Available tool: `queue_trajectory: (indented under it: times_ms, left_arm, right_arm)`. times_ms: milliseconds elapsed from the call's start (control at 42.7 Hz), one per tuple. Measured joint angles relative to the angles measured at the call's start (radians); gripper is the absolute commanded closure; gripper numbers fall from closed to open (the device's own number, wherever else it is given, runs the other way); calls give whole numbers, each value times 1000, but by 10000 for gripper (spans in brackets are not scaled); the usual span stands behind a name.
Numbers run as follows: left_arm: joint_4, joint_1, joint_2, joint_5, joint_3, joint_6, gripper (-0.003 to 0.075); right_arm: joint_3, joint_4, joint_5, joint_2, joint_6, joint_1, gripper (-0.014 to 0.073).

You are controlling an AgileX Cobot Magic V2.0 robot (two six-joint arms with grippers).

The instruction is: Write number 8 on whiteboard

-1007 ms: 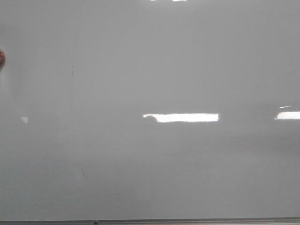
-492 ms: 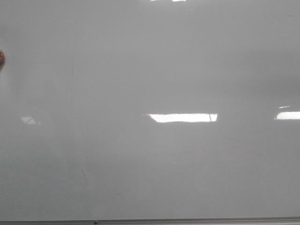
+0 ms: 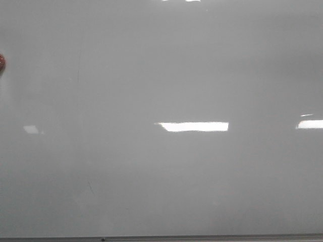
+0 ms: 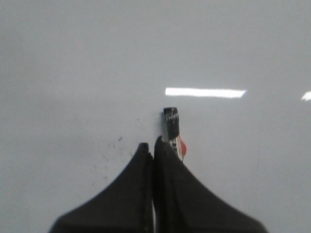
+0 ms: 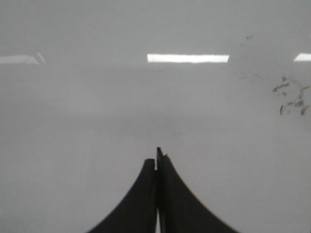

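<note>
My left gripper (image 4: 154,145) has its jaws shut on nothing, facing a marker (image 4: 172,127) and the unmarked whiteboard (image 3: 161,75), while my right gripper (image 5: 156,158) has its jaws pressed together, empty.

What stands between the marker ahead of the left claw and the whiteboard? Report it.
Nothing visible does. The marker is out past the shut fingertips of the left claw, not held, and only bare whiteboard lies ahead of its tip.

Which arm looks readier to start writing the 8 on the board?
Probably the left. Its gripper is empty, but it faces what looks like a marker. The right gripper is shut with nothing in it. No 8 is drawn yet.
</note>
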Motion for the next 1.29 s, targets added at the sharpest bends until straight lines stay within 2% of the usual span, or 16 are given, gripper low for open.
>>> queue_trajectory:
  times_ms: [258, 328, 422, 539, 562, 633, 679, 797, 890, 1125, 1289]
  left_arm:
    - [-1, 0, 111, 40, 24, 0, 741]
    - [-1, 0, 141, 41, 25, 0, 741]
    - [-1, 0, 178, 42, 25, 0, 741]
    - [-1, 0, 220, 42, 25, 0, 714]
    - [-1, 0, 228, 42, 25, 0, 694]
    - [-1, 0, 256, 42, 25, 0, 601]
    - [-1, 0, 275, 42, 25, 0, 499]
    - [-1, 0, 311, 42, 25, 0, 242]
    - [-2, 0, 334, 35, 25, 0, 136]
    - [-4, -83, 413, 0, 25, 0, 166]
    - [-6, -130, 509, -109, 25, 0, 214]
  right_arm:
    - [0, 0, 18, 157, -20, 0, 657]
    - [0, 0, 42, 191, -43, 0, 625]
    - [0, 1, 63, 224, -57, 5, 484]
    - [0, 1, 72, 231, -68, 14, 244]
    - [0, 1, 72, 231, -70, 15, 183]
    - [0, 2, 74, 233, -72, 18, 78]
    - [0, 2, 74, 233, -72, 18, 35]
    - [0, 4, 74, 233, -74, 18, 36]
    - [0, 4, 74, 233, -77, 18, 36]
    - [0, 4, 74, 233, -79, 18, 36]
    - [0, 6, 74, 233, -79, 18, 36]
